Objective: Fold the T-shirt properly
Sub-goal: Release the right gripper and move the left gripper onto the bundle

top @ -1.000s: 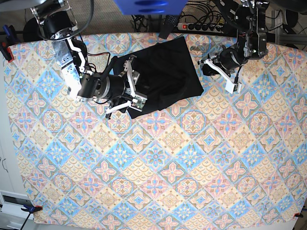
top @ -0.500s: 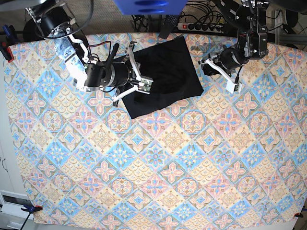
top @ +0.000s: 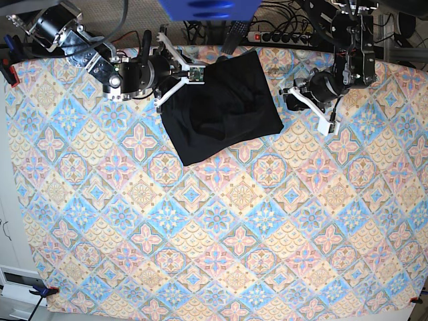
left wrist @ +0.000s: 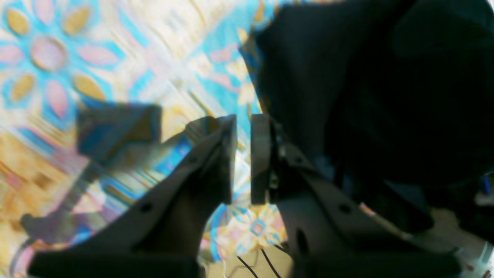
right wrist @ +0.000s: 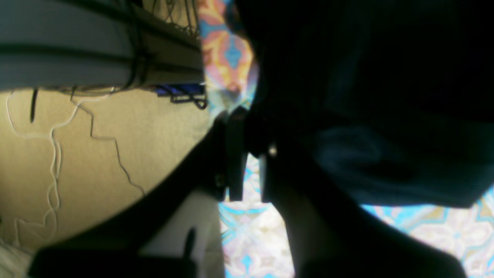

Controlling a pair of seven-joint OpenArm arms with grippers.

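Observation:
The black T-shirt (top: 224, 110) lies rumpled in an uneven shape at the far middle of the patterned table. My right gripper (top: 198, 72) sits at the shirt's far left corner. In the right wrist view (right wrist: 249, 119) its fingers stand nearly together with tablecloth showing in the slit, and the T-shirt (right wrist: 366, 77) fills the right side. I cannot tell if it touches the cloth. My left gripper (top: 291, 97) hovers just right of the shirt's right edge. In the left wrist view (left wrist: 243, 127) it is shut and empty, with the T-shirt (left wrist: 347, 77) just beyond its tips.
A power strip (top: 281, 37) and cables lie past the far edge. A blue object (top: 207, 8) hangs over the top middle. Clamps (top: 7, 70) hold the patterned tablecloth (top: 221, 227) at its corners.
My right gripper has moved from the shirt's near left part up along its left side to the far left corner. The shirt now lies flatter. The left arm has barely moved.

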